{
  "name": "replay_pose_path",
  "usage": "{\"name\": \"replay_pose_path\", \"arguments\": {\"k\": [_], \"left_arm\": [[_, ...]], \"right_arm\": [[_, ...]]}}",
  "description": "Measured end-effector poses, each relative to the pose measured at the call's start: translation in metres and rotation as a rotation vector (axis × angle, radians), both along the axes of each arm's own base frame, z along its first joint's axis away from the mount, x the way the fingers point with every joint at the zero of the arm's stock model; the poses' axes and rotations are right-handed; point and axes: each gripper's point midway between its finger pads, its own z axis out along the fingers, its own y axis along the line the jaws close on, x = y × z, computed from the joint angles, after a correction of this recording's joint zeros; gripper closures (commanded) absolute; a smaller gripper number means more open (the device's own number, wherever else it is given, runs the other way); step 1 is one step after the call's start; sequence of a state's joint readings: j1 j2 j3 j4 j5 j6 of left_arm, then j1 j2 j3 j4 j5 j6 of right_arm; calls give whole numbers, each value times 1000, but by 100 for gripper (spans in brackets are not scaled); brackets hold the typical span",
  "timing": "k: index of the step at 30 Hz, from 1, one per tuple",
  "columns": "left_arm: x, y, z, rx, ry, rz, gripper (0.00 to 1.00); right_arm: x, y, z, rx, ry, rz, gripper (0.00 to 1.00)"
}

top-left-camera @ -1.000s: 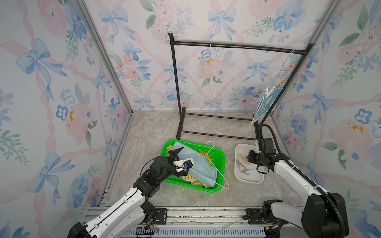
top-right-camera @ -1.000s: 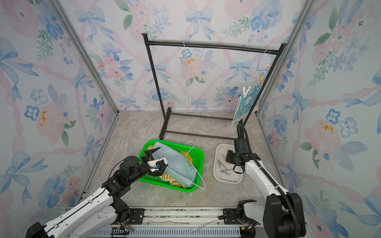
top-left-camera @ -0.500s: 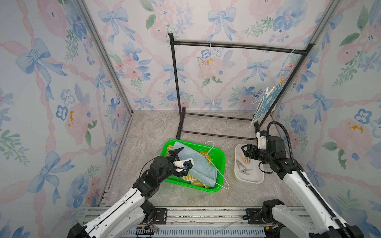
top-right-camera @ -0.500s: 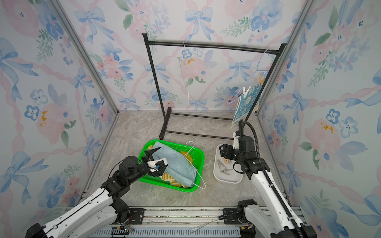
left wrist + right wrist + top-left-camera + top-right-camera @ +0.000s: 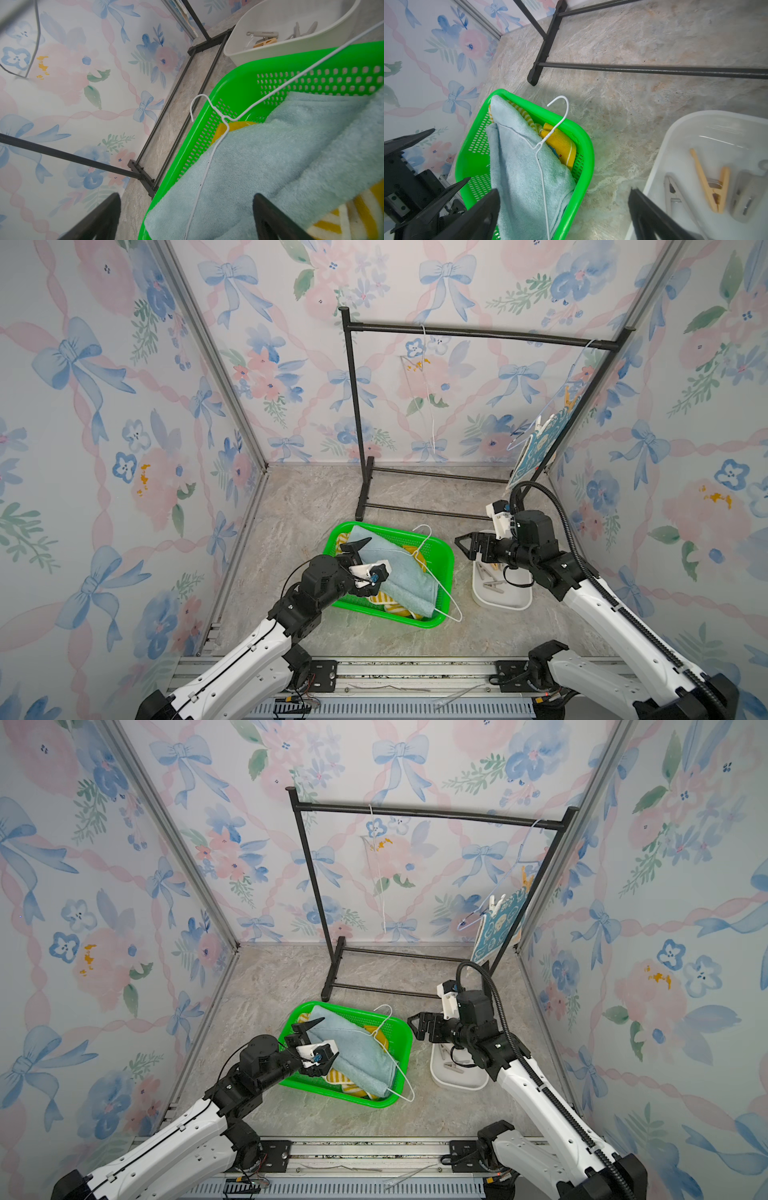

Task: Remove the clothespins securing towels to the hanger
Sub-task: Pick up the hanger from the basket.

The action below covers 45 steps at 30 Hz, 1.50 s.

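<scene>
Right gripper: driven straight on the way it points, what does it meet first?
Most likely the green perforated plastic basket, at its rim nearest the open right gripper, then the white wire hanger over the pale teal terry towel. Height is unclear; it might clear the rim.

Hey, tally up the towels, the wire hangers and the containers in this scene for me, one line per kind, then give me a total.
Towels: 3 (teal, yellow-striped, blue patterned)
Wire hangers: 3 (1 lying across the basket, 2 hanging on the rack)
Containers: 2 (green basket, white tray)
Total: 8
</scene>
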<state>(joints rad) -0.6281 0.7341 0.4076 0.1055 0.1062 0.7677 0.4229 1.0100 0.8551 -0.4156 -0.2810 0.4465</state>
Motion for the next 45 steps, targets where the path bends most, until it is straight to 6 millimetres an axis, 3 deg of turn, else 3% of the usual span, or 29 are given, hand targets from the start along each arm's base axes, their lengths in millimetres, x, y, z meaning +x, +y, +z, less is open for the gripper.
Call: {"name": "replay_pose_path", "arguments": {"k": [11, 20, 34, 45], "left_arm": [[-1, -1, 0, 7, -4, -11, 2], [-2, -1, -1, 10, -6, -15, 2], [-2, -2, -1, 11, -7, -19, 2], [-2, -2, -1, 11, -7, -19, 2]], "right_arm": [[1, 48, -12, -16, 45, 118, 3], [1, 86, -49, -23, 142, 205, 9], [-2, 124, -94, -10, 269, 283, 29], [-1, 137, -100, 39, 289, 314, 51]]}}
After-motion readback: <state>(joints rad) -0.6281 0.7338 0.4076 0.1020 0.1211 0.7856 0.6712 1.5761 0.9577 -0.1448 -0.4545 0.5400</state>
